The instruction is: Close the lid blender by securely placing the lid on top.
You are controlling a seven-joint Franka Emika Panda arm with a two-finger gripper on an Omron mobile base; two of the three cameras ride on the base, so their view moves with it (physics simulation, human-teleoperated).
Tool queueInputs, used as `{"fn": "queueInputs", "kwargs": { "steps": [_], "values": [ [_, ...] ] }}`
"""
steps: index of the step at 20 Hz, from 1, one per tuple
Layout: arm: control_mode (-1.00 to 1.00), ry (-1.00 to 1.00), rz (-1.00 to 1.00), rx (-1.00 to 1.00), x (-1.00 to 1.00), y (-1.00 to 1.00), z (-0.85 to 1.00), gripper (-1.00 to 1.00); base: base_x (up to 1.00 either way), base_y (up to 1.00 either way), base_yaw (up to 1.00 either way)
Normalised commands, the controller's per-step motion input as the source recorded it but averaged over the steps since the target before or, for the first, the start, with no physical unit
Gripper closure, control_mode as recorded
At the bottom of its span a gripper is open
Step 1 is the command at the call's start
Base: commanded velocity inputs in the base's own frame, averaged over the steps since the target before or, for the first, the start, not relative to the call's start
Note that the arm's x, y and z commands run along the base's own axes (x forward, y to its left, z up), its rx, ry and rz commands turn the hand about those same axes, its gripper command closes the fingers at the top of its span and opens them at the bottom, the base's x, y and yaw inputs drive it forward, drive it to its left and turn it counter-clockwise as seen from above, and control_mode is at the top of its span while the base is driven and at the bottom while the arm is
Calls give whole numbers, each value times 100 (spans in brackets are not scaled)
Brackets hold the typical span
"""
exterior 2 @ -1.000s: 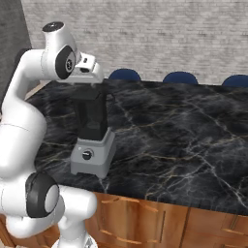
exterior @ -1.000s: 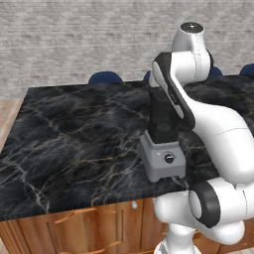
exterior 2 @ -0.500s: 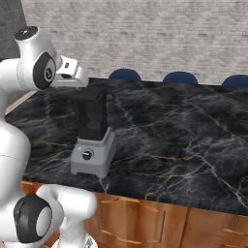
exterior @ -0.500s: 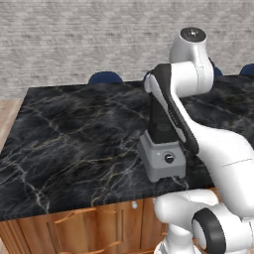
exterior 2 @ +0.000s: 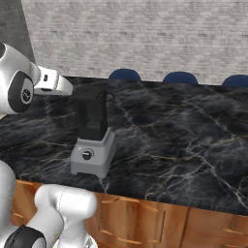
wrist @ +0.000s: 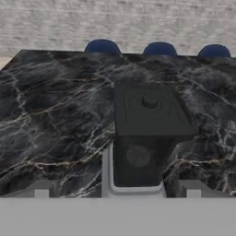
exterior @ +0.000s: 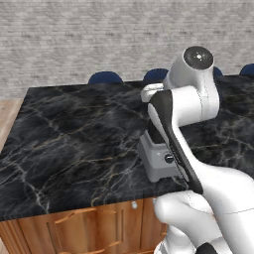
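Lid (wrist: 150, 107) sits flat and square on top of the blender (exterior 2: 92, 135), covering the dark jar's rim, with a small round knob at its middle. That blender stands upright on the black marbled desk (exterior 2: 184, 131), near the front edge, its grey base showing a round black knob toward the robot. Just in front of and above the jar, the fingers (wrist: 117, 188) stand wide apart, one tip on each side of the base in the hand view, holding nothing and clear of the lid. Four blue chair backs (wrist: 159, 48) line the desk's far side before a pale brick wall (exterior 2: 145, 34).
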Motion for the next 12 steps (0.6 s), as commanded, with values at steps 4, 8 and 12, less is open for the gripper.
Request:
{"fn": "queueInputs", "kwargs": {
  "steps": [4, 8, 12],
  "values": [
    [-100, -16, 0, 0, -38, 14, 27, -100, 0, 0, 0],
    [-100, -18, 0, 0, -30, 5, 45, -100, 0, 0, 0],
    [-100, -14, 0, 0, -29, 1, 38, -100, 0, 0, 0]
  ]
}}
